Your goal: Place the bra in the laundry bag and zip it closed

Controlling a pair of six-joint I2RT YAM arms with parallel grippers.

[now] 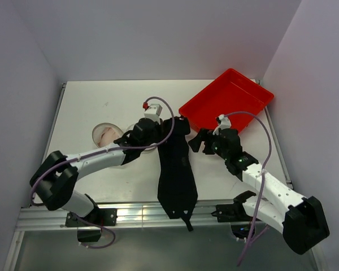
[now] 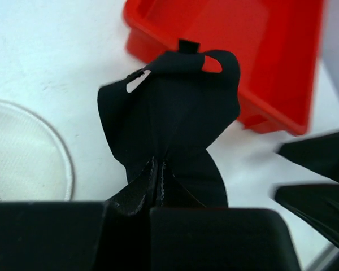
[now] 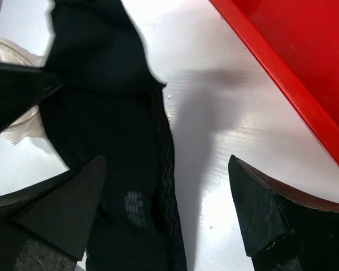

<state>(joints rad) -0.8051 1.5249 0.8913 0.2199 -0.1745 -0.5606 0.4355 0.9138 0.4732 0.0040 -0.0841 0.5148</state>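
The black bra (image 1: 178,169) lies stretched out from beside the red tray down to the table's near edge. My left gripper (image 1: 153,131) is shut on its far end, and the fabric (image 2: 169,107) fans out from the pinched jaws (image 2: 158,169). My right gripper (image 1: 199,141) hovers open just right of the bra; in its wrist view the gripper (image 3: 166,192) straddles the bra's edge (image 3: 113,141) and bare table, touching nothing. The laundry bag (image 1: 104,135) sits left of the bra, round, white mesh, partly hidden by my left arm. Its flat lid (image 2: 22,152) shows in the left wrist view.
A red plastic tray (image 1: 226,101) (image 2: 260,56) stands at the back right, its near corner close to the bra's far end and to both grippers (image 3: 294,62). White walls enclose the table on three sides. A metal rail runs along the near edge (image 1: 135,213).
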